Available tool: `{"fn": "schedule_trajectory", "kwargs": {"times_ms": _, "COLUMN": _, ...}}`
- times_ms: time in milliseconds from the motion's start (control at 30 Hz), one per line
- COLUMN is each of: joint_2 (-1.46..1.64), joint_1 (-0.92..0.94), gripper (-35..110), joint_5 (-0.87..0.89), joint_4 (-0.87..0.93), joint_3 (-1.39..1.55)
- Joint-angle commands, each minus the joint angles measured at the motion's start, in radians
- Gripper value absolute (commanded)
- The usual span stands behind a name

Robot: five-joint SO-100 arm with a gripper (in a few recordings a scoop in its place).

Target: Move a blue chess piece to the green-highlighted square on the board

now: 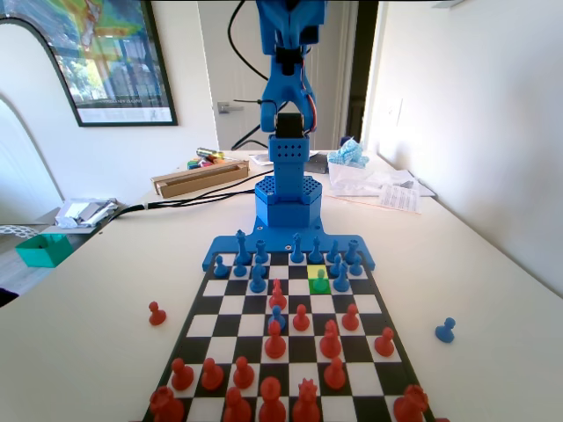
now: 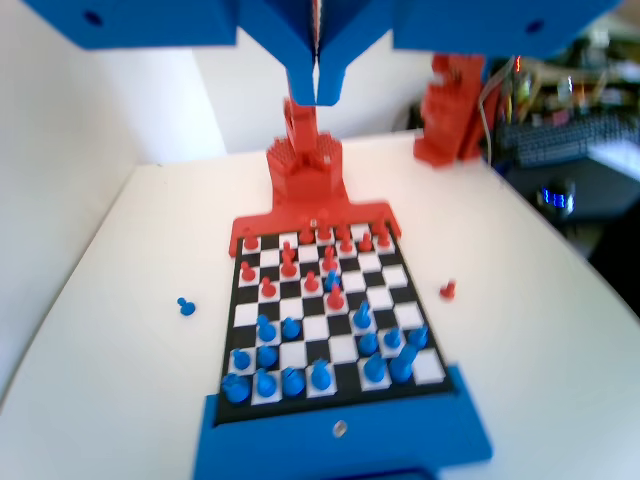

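Fingers point(image 2: 305, 85) of the gripper point(image 2: 318, 95) hang from the top edge of the wrist view, pressed together with only a thin seam between them, holding nothing, high above the board point(image 2: 400, 270). Arm: blue, raised upright at the far end of the board in the fixed view, gripper point(image 1: 290, 119) up over its own base. Board: black-and-white chequered, lying on a pale table point(image 1: 106, 290). Green-highlighted square point(image 1: 320, 287): fixed view, second row from the board's far edge, a little right of centre; a paler yellow-green square point(image 1: 316, 272) touches it on the far side. Blue chess piece point(image 1: 320, 280): one pawn standing upright on the green square. Other blue pieces point(image 1: 257, 280): clustered along the far edge and the rows next to it; one more blue pawn point(image 1: 278, 316) stands near the board's middle among the red ones. Red pieces point(image 1: 275, 341): spread over the middle and near rows, larger ones along the near edge. Off the board: one red pawn point(image 1: 157, 313) on the table beside the left edge, one blue pawn point(image 1: 445, 331) on the table beside the right edge. Wrist view is blurred; the highlighted squares cannot be made out there.
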Motion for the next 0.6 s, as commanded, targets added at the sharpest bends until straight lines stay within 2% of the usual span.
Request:
{"fn": "schedule_trajectory", "kwargs": {"times_ms": 0, "joint_2": 0.100, "joint_1": 0.018, "gripper": 1, "joint_5": -0.127, "joint_4": 0.020, "joint_3": 0.054}}
{"fn": "schedule_trajectory", "kwargs": {"times_ms": 200, "joint_2": 0.285, "joint_1": 0.000, "gripper": 1, "joint_5": -0.225, "joint_4": -0.044, "joint_3": 0.250}}
{"fn": "schedule_trajectory", "kwargs": {"times_ms": 567, "joint_2": 0.471, "joint_1": -0.005, "gripper": 1, "joint_5": -0.229, "joint_4": -0.258, "joint_3": 0.526}}
